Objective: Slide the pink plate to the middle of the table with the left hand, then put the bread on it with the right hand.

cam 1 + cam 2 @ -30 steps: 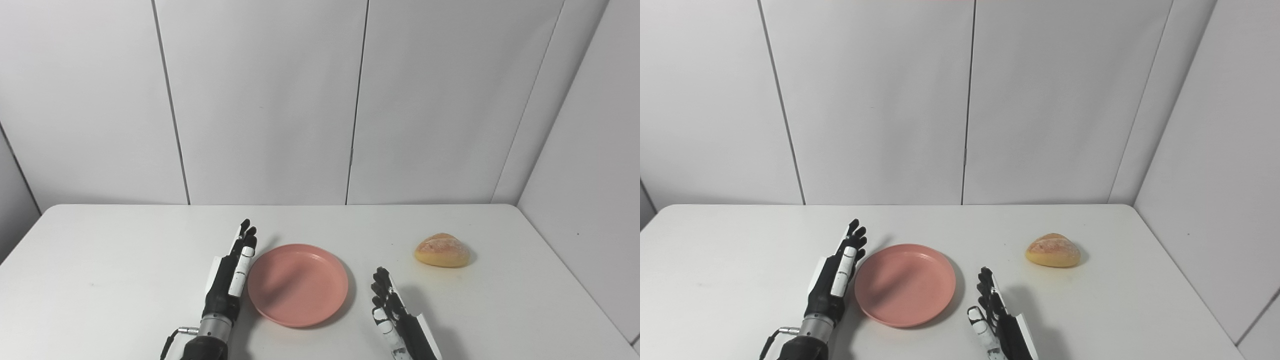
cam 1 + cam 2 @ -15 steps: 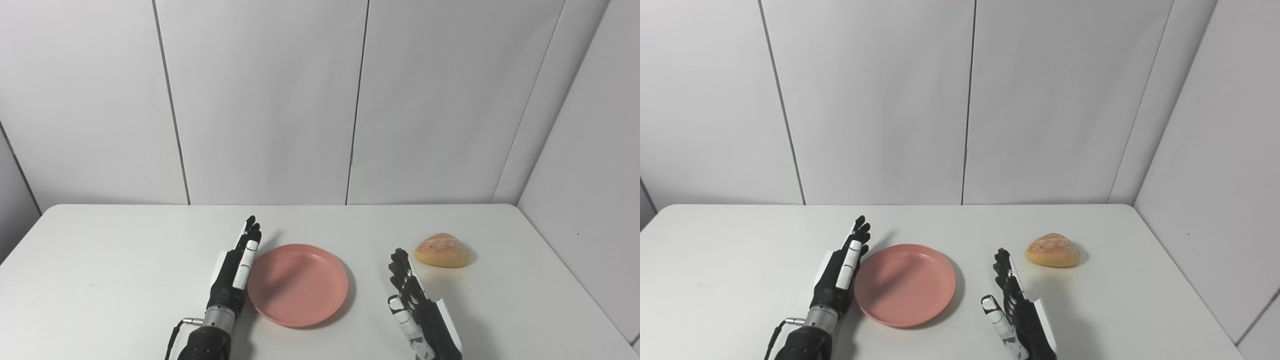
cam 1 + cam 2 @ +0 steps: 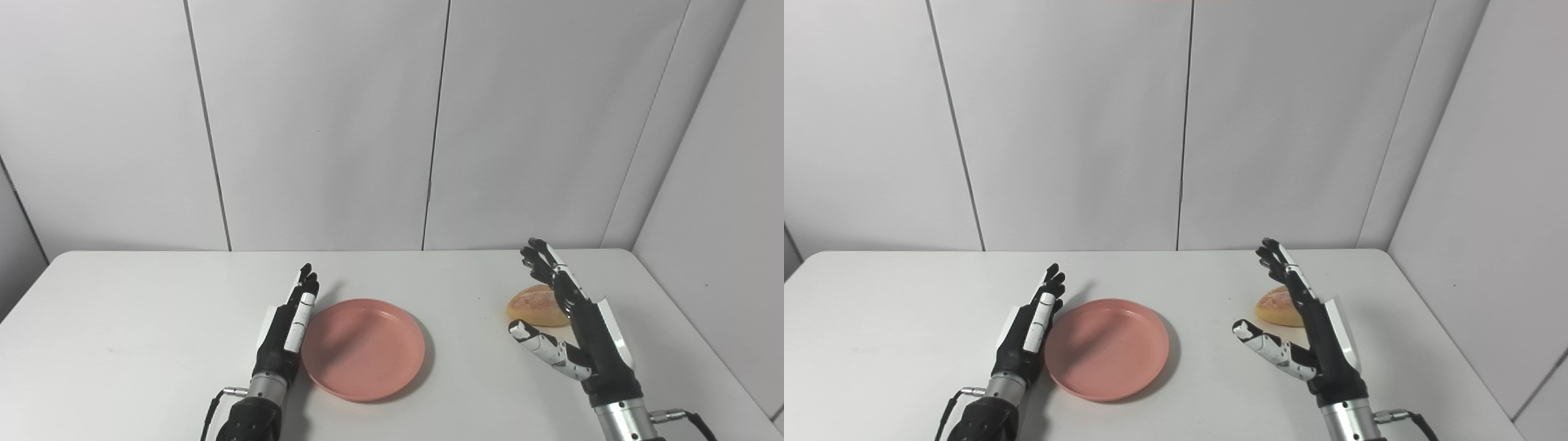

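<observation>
Pink plate (image 3: 362,349) holds nothing.

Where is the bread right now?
The bread sits on the table's right side, partly behind the open right hand, well right of the pink plate.

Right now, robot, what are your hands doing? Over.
Left hand open beside pink plate. Right hand open, raised near bread. Nothing blocking.
</observation>
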